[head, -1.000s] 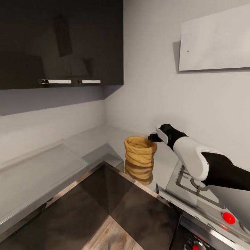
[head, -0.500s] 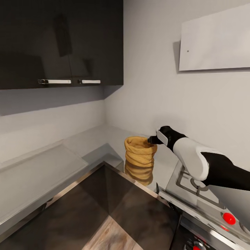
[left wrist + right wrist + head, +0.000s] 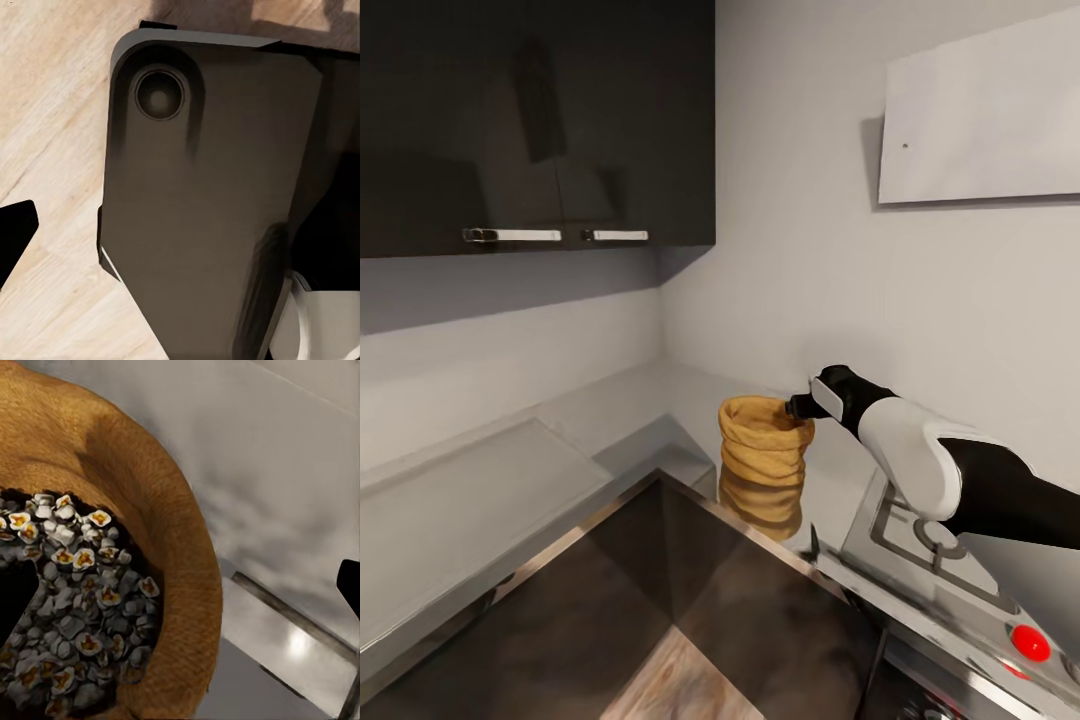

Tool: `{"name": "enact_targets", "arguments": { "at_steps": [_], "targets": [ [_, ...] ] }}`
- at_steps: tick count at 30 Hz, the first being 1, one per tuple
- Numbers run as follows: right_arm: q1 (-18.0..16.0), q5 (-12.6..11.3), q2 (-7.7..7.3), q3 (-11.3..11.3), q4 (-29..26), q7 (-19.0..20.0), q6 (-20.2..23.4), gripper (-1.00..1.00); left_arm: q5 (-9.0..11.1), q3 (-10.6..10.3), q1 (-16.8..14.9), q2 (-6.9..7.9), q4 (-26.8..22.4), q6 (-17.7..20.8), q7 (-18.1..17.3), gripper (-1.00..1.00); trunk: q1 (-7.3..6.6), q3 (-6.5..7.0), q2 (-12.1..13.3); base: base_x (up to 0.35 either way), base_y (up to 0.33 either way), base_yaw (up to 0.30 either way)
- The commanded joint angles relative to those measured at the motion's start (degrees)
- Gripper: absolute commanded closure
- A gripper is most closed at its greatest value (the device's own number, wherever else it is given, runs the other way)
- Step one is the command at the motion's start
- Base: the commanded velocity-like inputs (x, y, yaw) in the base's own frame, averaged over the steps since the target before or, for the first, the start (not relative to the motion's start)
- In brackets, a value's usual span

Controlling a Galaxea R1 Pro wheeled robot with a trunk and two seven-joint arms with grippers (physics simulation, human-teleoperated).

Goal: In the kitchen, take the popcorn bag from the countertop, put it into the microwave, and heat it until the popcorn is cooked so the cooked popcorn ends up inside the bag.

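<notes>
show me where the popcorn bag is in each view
Head view: the popcorn bag stands mid-frame on the countertop, the right end effector at its rim.
Right wrist view: it takes up the left side, kernels inside.
Left wrist view: not in it.
Shared landmark: the grey countertop.

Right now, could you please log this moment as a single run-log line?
phase: reaching | right gripper: open, straddling rim of popcorn bag | bag: upright on countertop, kernels inside | next: likely close on rim
</notes>
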Motion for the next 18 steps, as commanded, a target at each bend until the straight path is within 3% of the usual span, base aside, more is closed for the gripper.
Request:
{"name": "enact_targets", "arguments": {
  "at_steps": [1, 6, 8, 18],
  "targets": [
    [0.0, 0.6, 0.02, -0.5, 0.0, -0.1, 0.3, -1.0, 0.5, 0.0, 0.0, -0.01, 0.0, -0.1, 0.0, -1.0, 0.02, -0.07, 0.0, 0.208, 0.0, 0.0],
    [0.3, 0.6, -1.32, -0.5, 0.0, -0.1, 0.1, -1.0, 0.5, 0.0, 0.0, -0.02, 0.0, -0.1, 0.0, -1.0, 0.02, -0.07, 0.0, 0.23, 0.0, 0.0],
    [1.9, 0.7, -1.69, -0.5, 0.0, -0.1, 0.1, -1.0, 0.5, 0.0, 0.0, -0.02, 0.0, -0.1, 0.0, -1.0, 0.02, -0.07, 0.0, 0.093, 0.0, 0.0],
    [3.9, 0.7, -1.04, -0.5, 0.0, 0.0, 0.0, -1.0, 0.5, 0.0, 0.0, -0.02, 0.0, -0.1, 0.0, -1.0, 0.02, -0.07, 0.0, 0.009, 0.0, 0.0]
  ]
}}
